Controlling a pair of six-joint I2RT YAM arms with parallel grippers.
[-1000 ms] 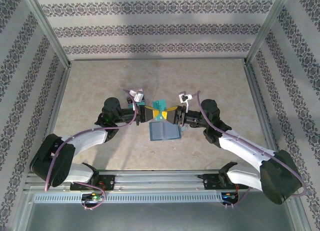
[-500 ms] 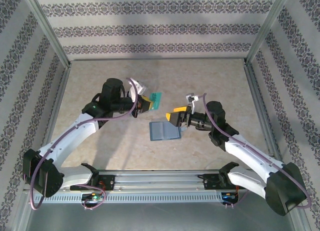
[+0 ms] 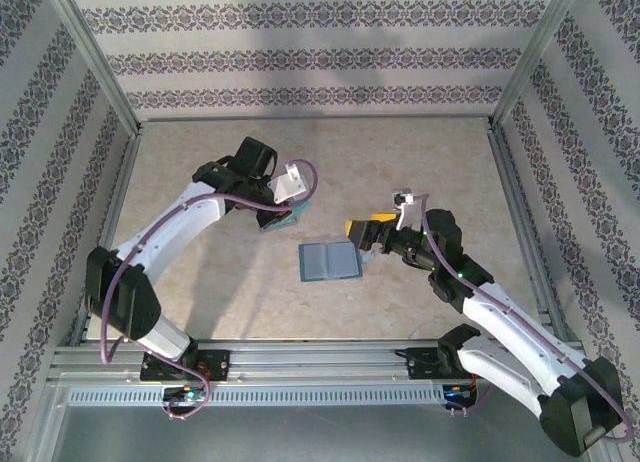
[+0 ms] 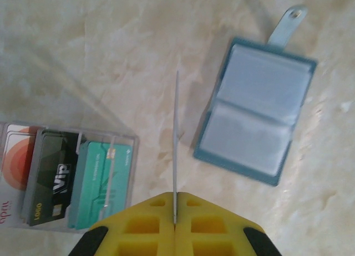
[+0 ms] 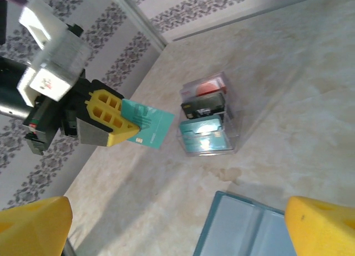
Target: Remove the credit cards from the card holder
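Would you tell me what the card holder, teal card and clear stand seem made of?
Card holder: probably soft faux leather, matte blue-grey, with glossy clear plastic pockets. Teal card: thin stiff plastic, its edge perfectly straight. Clear stand: hard transparent plastic, since the cards inside show through.

The light is bright, soft and even, and it seems to come from above. From the top camera the table [image 3: 200, 162] looks pale, and around the card holder [image 3: 329, 263] and under the arms the shadows are weak and grey with soft borders. The left wrist picture is a little soft. There the pockets of the card holder [image 4: 256, 126] shine milky, faint slanted shadow stripes cross the table left of it, and the fingers [image 4: 158, 211] of the left gripper [image 4: 175, 203] below it are blurred. In the right wrist picture the fingertips [image 5: 319, 225] of the right gripper [image 5: 177, 225] on both sides of the card holder [image 5: 244, 231] are out of focus. The clear box [image 5: 208, 120] above it gives small glare.
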